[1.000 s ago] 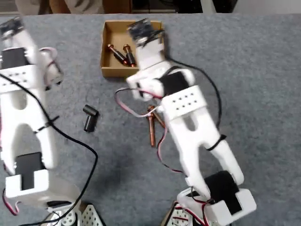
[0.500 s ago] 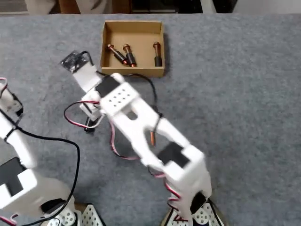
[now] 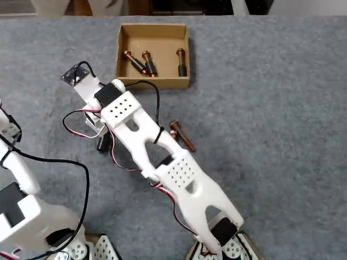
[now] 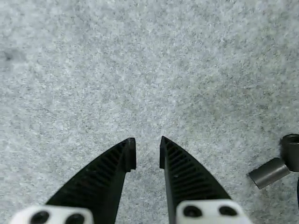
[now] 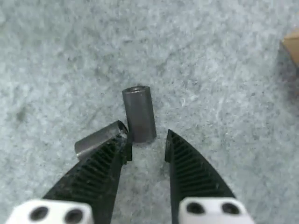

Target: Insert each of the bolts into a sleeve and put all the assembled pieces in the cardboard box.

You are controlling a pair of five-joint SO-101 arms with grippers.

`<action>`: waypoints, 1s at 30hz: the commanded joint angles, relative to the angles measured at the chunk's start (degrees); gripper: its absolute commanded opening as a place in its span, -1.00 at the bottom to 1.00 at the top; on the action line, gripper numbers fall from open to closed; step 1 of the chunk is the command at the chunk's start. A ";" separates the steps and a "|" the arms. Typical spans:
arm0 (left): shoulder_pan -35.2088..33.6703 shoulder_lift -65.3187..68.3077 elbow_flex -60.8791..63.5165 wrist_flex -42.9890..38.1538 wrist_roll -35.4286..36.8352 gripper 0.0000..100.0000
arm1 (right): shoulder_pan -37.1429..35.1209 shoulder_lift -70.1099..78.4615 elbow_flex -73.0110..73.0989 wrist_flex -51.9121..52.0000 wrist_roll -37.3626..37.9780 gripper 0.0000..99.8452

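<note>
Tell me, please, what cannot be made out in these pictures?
- High view: the right arm covers most of the two sleeves and part of the loose bolts, so their count is unsure.
- Left wrist view: one sleeve is cut by the frame edge.
- Right wrist view: the cardboard box shows just a corner.

Overhead high view; close downward wrist views, only the right one on the sleeves (image 5: 139,114).
</note>
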 commanded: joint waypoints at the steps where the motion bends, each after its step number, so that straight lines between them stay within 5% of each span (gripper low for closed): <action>1: -0.35 -0.84 -0.09 -0.88 -0.62 -0.81 | -0.48 3.74 -11.38 3.87 2.20 -0.77; 8: -0.09 -0.84 0.00 -0.88 -0.53 -0.81 | -0.31 10.33 -21.41 6.51 4.84 -0.77; 30: -0.26 -0.84 0.26 -2.37 -0.26 -0.81 | -0.31 17.89 -22.20 -0.53 4.75 -0.77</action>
